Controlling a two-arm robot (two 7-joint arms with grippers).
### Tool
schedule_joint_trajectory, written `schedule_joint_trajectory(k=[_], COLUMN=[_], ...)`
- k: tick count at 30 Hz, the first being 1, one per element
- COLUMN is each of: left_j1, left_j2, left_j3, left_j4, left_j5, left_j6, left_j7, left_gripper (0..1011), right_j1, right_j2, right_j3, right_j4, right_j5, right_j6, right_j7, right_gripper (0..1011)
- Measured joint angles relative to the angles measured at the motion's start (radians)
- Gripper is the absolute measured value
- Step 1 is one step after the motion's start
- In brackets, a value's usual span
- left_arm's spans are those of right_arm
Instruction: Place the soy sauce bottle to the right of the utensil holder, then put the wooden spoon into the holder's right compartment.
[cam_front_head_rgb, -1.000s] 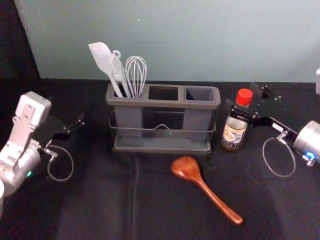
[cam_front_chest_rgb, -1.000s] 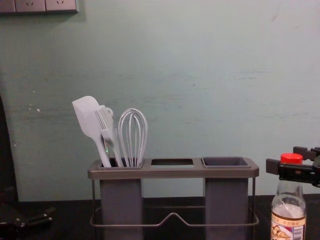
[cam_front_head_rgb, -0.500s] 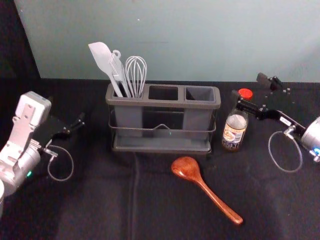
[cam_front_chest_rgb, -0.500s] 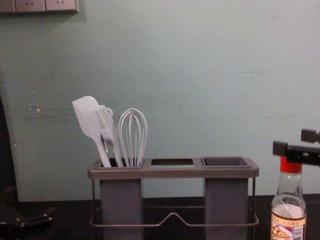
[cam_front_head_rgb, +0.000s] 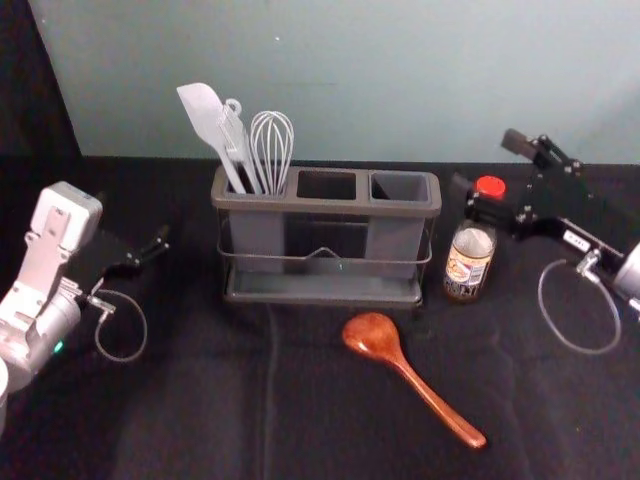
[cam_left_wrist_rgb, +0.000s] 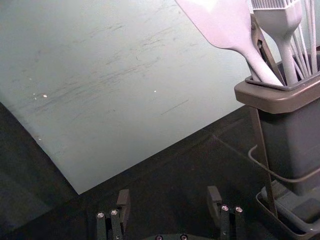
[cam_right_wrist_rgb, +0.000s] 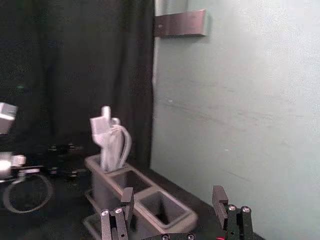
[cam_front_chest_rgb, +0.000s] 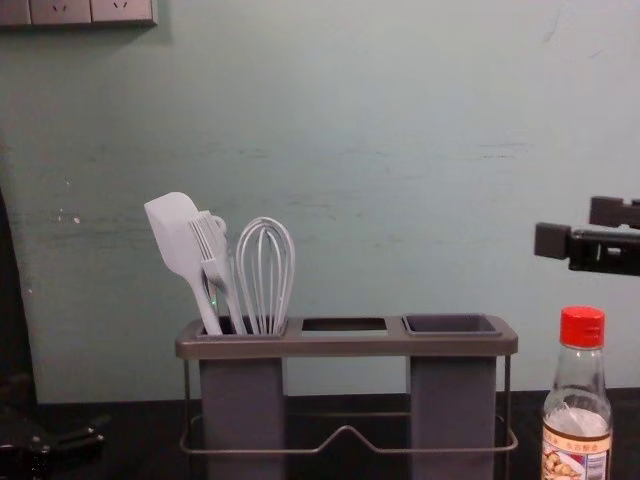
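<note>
My right gripper (cam_front_head_rgb: 488, 167) is hovering above soy sauce bottle (cam_front_head_rgb: 468, 268), left gripper (cam_front_head_rgb: 150, 250) hanging left of utensil holder (cam_front_head_rgb: 325, 207); both jaws spread, released.

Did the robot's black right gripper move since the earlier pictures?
Yes, up. In the chest view, the right gripper was level with the red cap of the clear glass sauce bottle; now it hangs above that cap.
</note>
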Motion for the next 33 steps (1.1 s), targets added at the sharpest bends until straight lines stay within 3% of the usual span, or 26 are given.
schedule_joint_trajectory(k=[7,12,14,16,19,23,27,33], left_j1=[0.000,0.000,0.000,0.000,0.000,0.000,0.000,0.000], left_j2=[0.000,0.000,0.000,0.000,0.000,0.000,0.000,0.000], left_j3=[0.000,0.000,0.000,0.000,0.000,0.000,0.000,0.000], left_j4=[0.000,0.000,0.000,0.000,0.000,0.000,0.000,0.000], left_j5=[0.000,0.000,0.000,0.000,0.000,0.000,0.000,0.000], left_j6=[0.000,0.000,0.000,0.000,0.000,0.000,0.000,0.000], left_j7=[0.000,0.000,0.000,0.000,0.000,0.000,0.000,0.000], left_gripper=[1005,1005,1005,1005,1005,1005,1005,1005], right_j1=[-0.033,-0.041,-0.040,-0.024,-0.004,0.045,0.081,0.126], right_j2=[0.041,0.069,0.071,0.077,0.082,0.085,0.079,0.059], right_j3=[-0.026,-0.077,-0.085,-0.112,-0.135,-0.180,-0.219,-0.287], right_j4=[-0.105,-0.190,-0.197,-0.216,-0.227,-0.234,-0.224,-0.193], right_j5=[0.023,0.018,0.017,0.015,0.013,0.016,0.019,0.001], right_j6=[0.076,0.201,0.221,0.307,0.387,0.546,0.634,0.718], right_j7=[0.006,-0.042,-0.051,-0.081,-0.107,-0.139,-0.149,-0.157], right_gripper=[1003,1003,1003,1003,1002,1003,1003,1003])
